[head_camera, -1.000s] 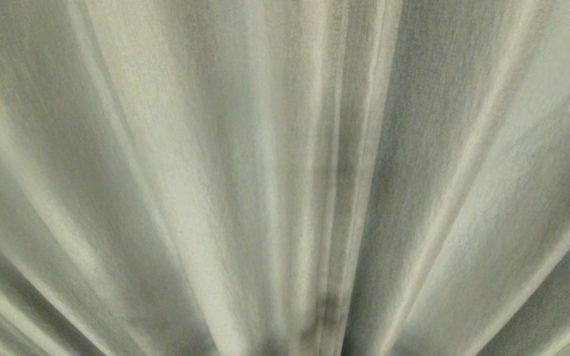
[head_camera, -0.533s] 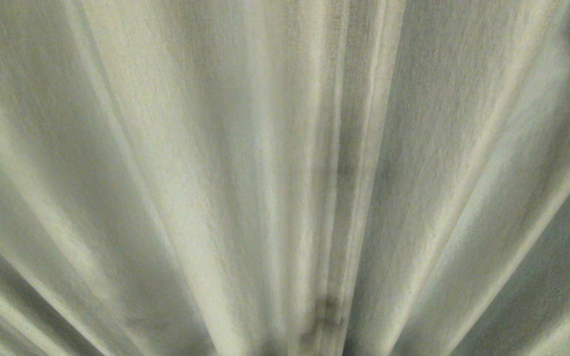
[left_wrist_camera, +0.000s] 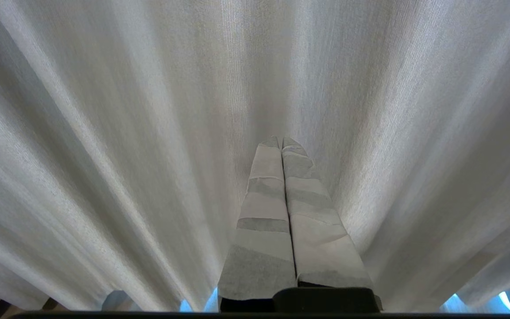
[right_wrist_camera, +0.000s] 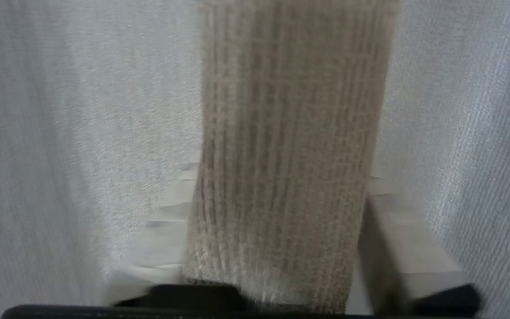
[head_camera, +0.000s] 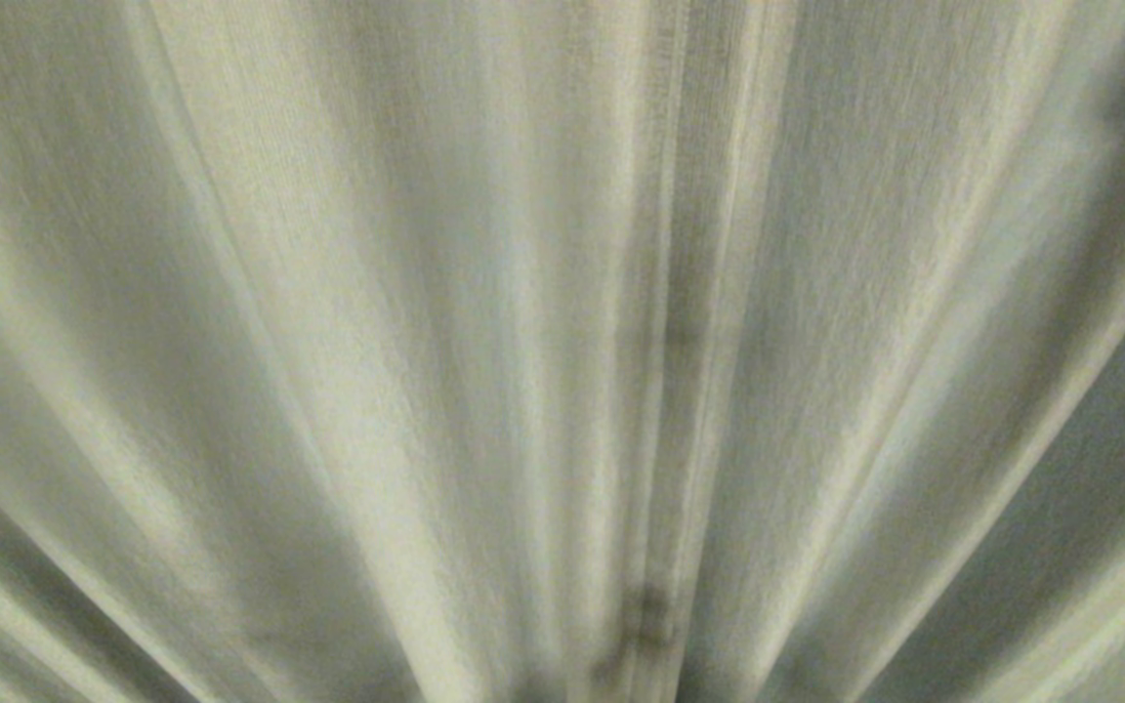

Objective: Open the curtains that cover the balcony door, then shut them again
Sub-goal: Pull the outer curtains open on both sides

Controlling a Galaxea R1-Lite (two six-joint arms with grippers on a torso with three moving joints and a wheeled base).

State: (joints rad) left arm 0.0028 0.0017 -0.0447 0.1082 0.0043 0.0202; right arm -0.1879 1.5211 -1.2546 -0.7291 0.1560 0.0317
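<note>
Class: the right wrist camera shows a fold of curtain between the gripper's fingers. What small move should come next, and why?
Probably finish closing the right gripper on the beige curtain fold. The fold already lies between its fingers, which are set apart on either side, so a firm pinch should come before any sideways pull. The left gripper is shut and holds nothing, its tips at the curtains.

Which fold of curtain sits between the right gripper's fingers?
Pale beige-grey pleated curtains fill the head view. In the right wrist view, one thick fold of coarse beige woven fabric stands between the right gripper's pale fingers. Finer, whiter fabric flanks it.
</note>
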